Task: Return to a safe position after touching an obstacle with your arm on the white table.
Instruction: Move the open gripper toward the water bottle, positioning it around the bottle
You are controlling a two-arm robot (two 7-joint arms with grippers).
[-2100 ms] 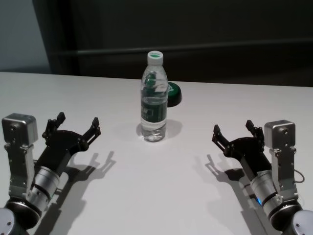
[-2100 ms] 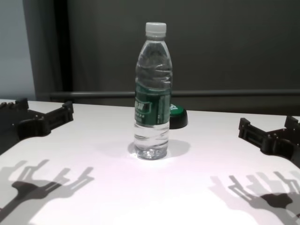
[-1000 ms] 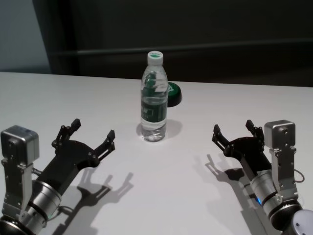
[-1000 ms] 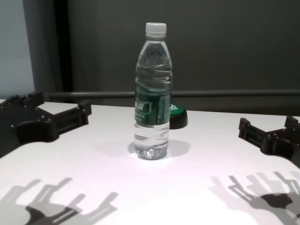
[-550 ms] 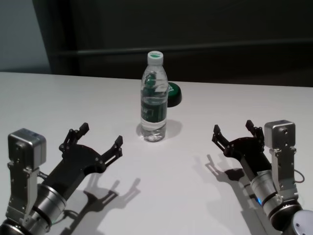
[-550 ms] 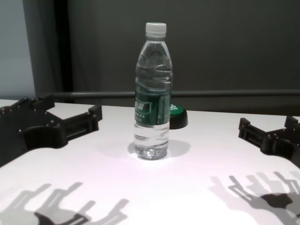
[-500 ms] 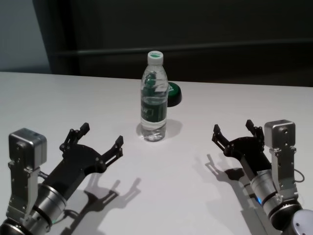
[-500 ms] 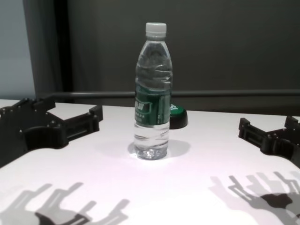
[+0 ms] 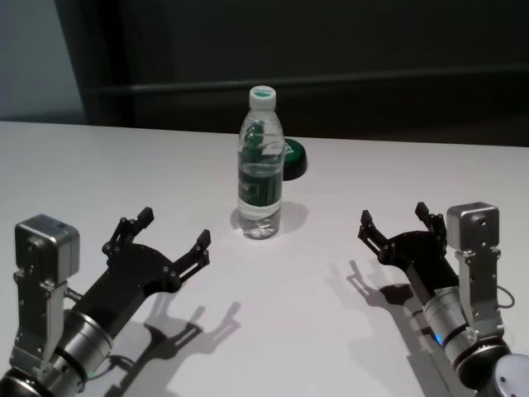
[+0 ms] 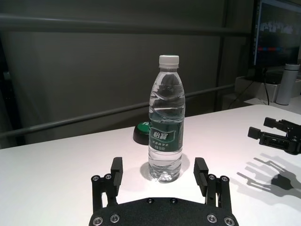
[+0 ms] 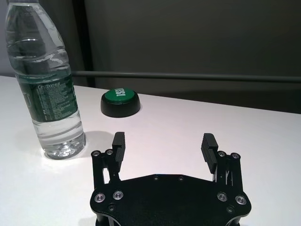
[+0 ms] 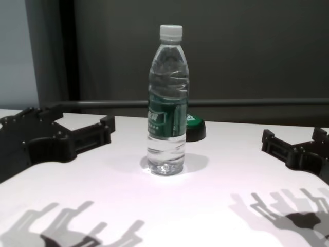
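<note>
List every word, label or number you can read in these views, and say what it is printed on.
"怡寶": white characters on the dark green label of the water bottle.
Fine print on the label's back, seen in the right wrist view: too small to read.
White marking on top of the round black-and-green object: too blurred to read.

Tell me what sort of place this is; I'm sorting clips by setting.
Probably a robot test lab: a bare white table holding only a bottle and a green button, with a monitor nearby.
</note>
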